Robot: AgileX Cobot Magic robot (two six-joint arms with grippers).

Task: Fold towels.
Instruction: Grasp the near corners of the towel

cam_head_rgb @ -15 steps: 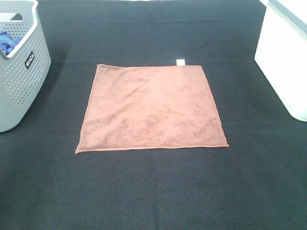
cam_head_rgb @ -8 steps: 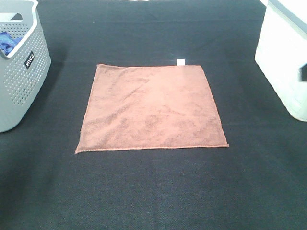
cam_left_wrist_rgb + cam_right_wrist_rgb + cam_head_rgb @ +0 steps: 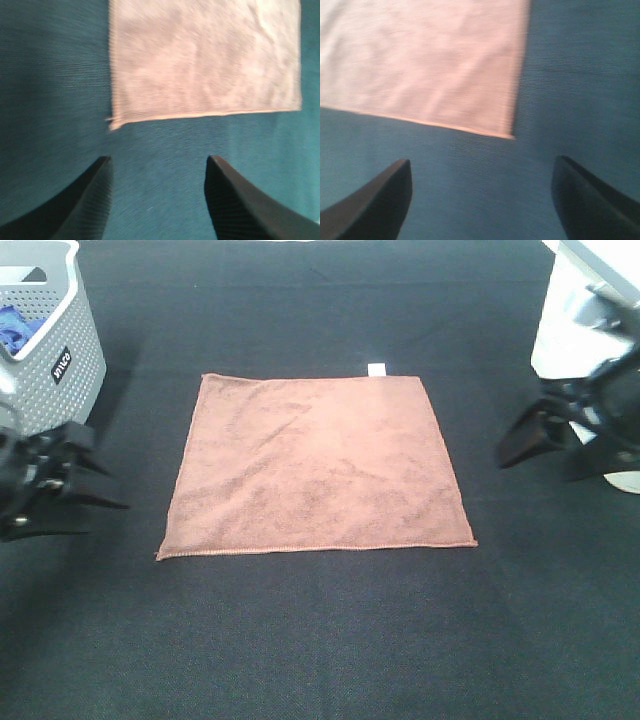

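Flanking the flat brown towel [image 3: 315, 465] — left claw [image 3: 158, 160], right claw [image 3: 482, 161], both spread, empty.

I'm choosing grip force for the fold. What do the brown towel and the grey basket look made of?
The brown towel looks like soft microfibre or terry cloth: matte, with a fuzzy nap, soft creases and a stitched hem. The grey basket looks like rigid moulded plastic: smooth matte walls with regular rows of small holes.

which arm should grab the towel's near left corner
Left. The left gripper sits open just off the brown towel's left edge, and its wrist view shows that corner just ahead of the open jaws. The right gripper is beyond the opposite edge, so it would have to reach across.
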